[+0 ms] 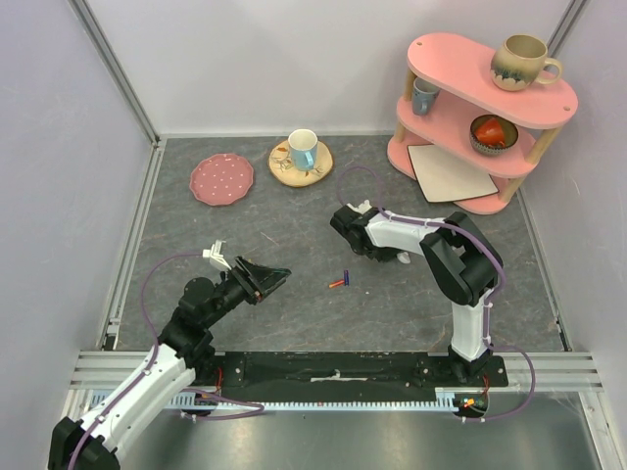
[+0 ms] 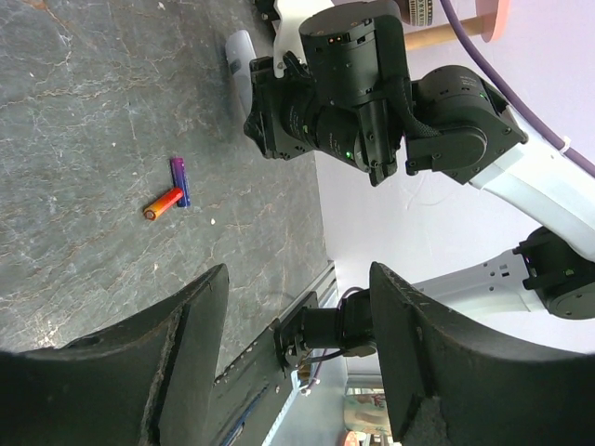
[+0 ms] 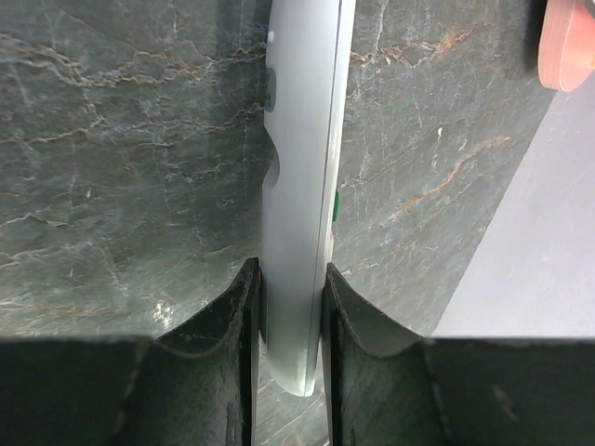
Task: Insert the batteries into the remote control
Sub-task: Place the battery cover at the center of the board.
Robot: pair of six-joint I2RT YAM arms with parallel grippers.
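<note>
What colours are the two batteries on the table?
One small cylindrical battery is orange-red, the other blue-purple; left wrist view.

remote control [image 3: 302,139] in right gripper [image 3: 289,279], batteries [image 2: 165,202] to its left

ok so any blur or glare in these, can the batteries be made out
Top external: even light, soft shadows, the batteries tiny but distinct. Left wrist: batteries sharp, the left fingers up close dark and a little soft. Right wrist: the remote control pale with little detail between the right fingers, tabletop veins crisp.
</note>
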